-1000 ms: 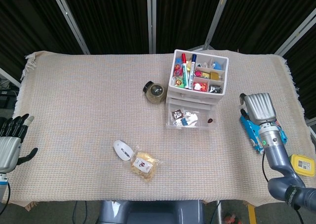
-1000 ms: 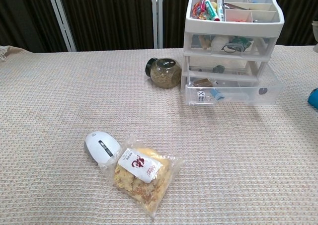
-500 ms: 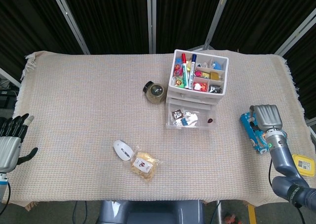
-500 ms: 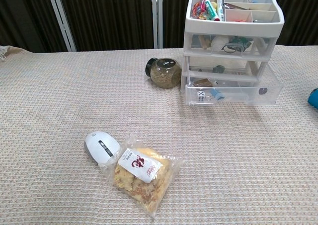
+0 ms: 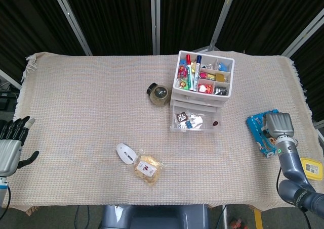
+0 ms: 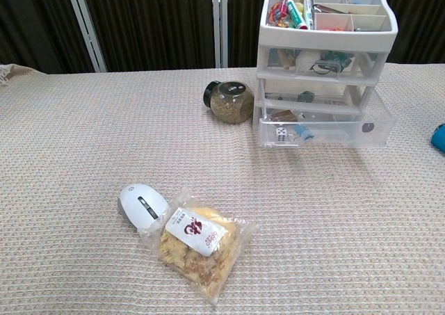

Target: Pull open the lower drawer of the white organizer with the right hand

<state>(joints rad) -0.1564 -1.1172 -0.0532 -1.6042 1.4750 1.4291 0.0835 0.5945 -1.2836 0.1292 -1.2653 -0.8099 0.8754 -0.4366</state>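
White organizer (image 5: 204, 79) has its lower drawer (image 5: 196, 120) pulled out; right hand (image 5: 277, 128) hangs curled and empty, left hand (image 5: 11, 145) open.

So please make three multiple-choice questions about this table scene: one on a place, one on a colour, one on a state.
1. Where does the white mouse lie?
A. inside the organizer
B. beside the snack bag
C. behind the jar

2. What colour is the packet near the right hand?
A. blue
B. red
C. green

3. How is the lower drawer of the white organizer?
A. removed
B. fully shut
C. pulled out

Answers:
1 B, the mouse touches the bag's left edge.
2 A, the head view shows it blue.
3 C, its front stands out past the drawers above.
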